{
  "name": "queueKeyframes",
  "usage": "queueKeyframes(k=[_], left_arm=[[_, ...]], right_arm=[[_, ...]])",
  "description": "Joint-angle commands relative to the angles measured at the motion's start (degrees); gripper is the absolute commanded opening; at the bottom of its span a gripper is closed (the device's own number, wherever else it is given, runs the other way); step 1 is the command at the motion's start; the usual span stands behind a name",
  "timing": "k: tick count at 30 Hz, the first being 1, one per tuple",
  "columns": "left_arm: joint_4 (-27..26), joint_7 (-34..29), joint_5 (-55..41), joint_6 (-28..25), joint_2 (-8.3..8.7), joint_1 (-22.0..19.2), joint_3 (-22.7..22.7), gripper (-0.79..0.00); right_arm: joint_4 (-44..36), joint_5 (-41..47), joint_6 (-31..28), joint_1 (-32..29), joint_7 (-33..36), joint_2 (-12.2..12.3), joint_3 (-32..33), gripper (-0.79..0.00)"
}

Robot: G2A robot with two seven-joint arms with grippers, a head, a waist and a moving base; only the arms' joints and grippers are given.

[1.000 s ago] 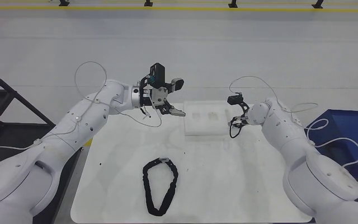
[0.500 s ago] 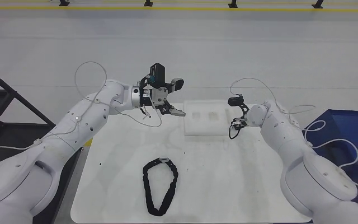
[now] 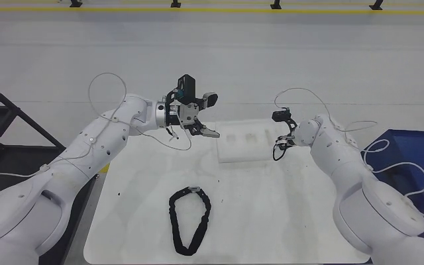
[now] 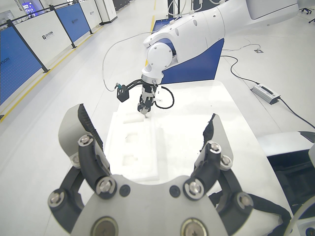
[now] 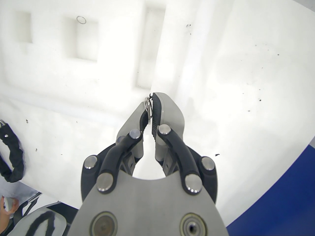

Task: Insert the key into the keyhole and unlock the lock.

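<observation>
Progress: early, by my judgement. My right tool (image 5: 149, 101) has the key ring (image 5: 148, 108), but nothing is in a keyhole and the lock (image 3: 174, 222) lies untouched.
Right tool: pressed together on the small steel ring, over the long slot at one end of the foam block (image 3: 246, 154). A thin sliver below its tips is probably the key (image 4: 147, 117) (too small for me to be sure).
Left tool (image 3: 213, 116): spread wide, gripping nothing, above the block's other end.
Lock: a chain loop in a black fabric sleeve, flat on the worktop (image 3: 278, 218), well apart from both tools. A metal end shows on the loop, but I cannot make out the keyhole.
Left to do: carry the key over, steady the lock body, insert, turn.
Foam block: white, matte and soft-looking, with rectangular pockets. A loose wire ring (image 5: 81, 19) sits in the middle pocket.
Tool pads: black ribbed rubber on smooth grey metal.
</observation>
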Motion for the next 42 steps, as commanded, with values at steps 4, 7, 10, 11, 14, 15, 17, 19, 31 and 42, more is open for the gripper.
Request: queueKeyframes(k=[4, 7, 10, 11, 14, 15, 17, 19, 31, 42], left_arm=[[0.0, 0.0, 0.0, 0.0, 0.00, 0.0, 0.0, 0.000], [0.0, 0.0, 0.0, 0.0, 0.00, 0.0, 0.0, 0.000], [0.0, 0.0, 0.0, 0.0, 0.00, 0.0, 0.0, 0.000], [0.0, 0.0, 0.0, 0.0, 0.00, 0.0, 0.0, 0.000], [0.0, 0.0, 0.0, 0.0, 0.00, 0.0, 0.0, 0.000], [0.0, 0.0, 0.0, 0.0, 0.00, 0.0, 0.0, 0.000], [0.0, 0.0, 0.0, 0.0, 0.00, 0.0, 0.0, 0.000], [0.0, 0.0, 0.0, 0.0, 0.00, 0.0, 0.0, 0.000], [0.0, 0.0, 0.0, 0.0, 0.00, 0.0, 0.0, 0.000], [0.0, 0.0, 0.0, 0.0, 0.00, 0.0, 0.0, 0.000]], right_arm=[[-0.3, -0.4, -0.7, 1.0, 0.0, 0.3, 0.5, -0.785], [-0.6, -0.7, -1.8, 1.6, 0.0, 0.6, 0.8, -0.785], [-1.2, -0.8, -3.3, 2.2, 0.2, 0.8, 1.2, -0.785], [-1.5, -0.8, -4.0, 2.4, 0.3, 0.9, 1.4, -0.785], [-2.4, -1.4, -5.3, 2.9, 0.9, 1.2, 1.6, -0.785], [-2.8, -1.4, -5.6, 3.0, 1.0, 1.3, 1.7, -0.785], [-3.5, -1.8, -6.3, 3.4, 1.2, 1.5, 1.9, -0.785], [-4.4, -2.2, -6.7, 3.8, 1.4, 1.8, 2.1, -0.785], [-12.0, -3.3, -8.6, 5.0, 5.0, 4.4, 4.4, -0.785], [-26.9, -4.4, -7.7, 2.8, 9.4, 9.7, 9.4, -0.785]])
